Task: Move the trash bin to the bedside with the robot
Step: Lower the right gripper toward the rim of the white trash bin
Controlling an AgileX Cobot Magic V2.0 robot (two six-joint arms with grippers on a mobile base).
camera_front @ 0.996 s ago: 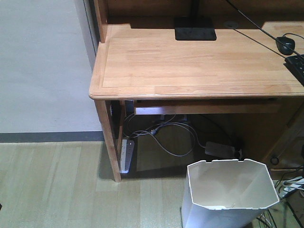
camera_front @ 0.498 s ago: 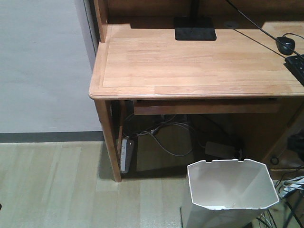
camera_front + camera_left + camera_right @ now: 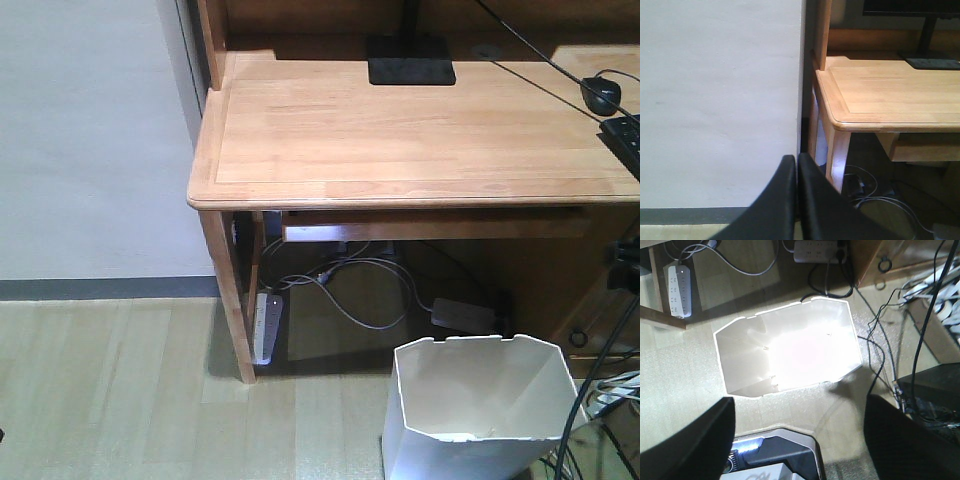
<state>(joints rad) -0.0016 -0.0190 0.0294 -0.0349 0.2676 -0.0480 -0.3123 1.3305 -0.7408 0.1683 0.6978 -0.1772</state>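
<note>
Since half a second ago the right arm (image 3: 626, 265) and its cable have come in at the right edge of the front view; the bin (image 3: 480, 395) has not moved. It stands on the floor, near right, before the desk (image 3: 400, 140), and no bed shows. The right gripper (image 3: 797, 407) hangs over it, fingers wide and empty, so a grasp looks close. The left gripper (image 3: 796, 162) is pinched together, empty. No writing is readable

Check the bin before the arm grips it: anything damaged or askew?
The trash bin stands upright, but its rim looks ragged: small notches and uneven steps along the edges. Whether they are cracks cannot be told.
</note>
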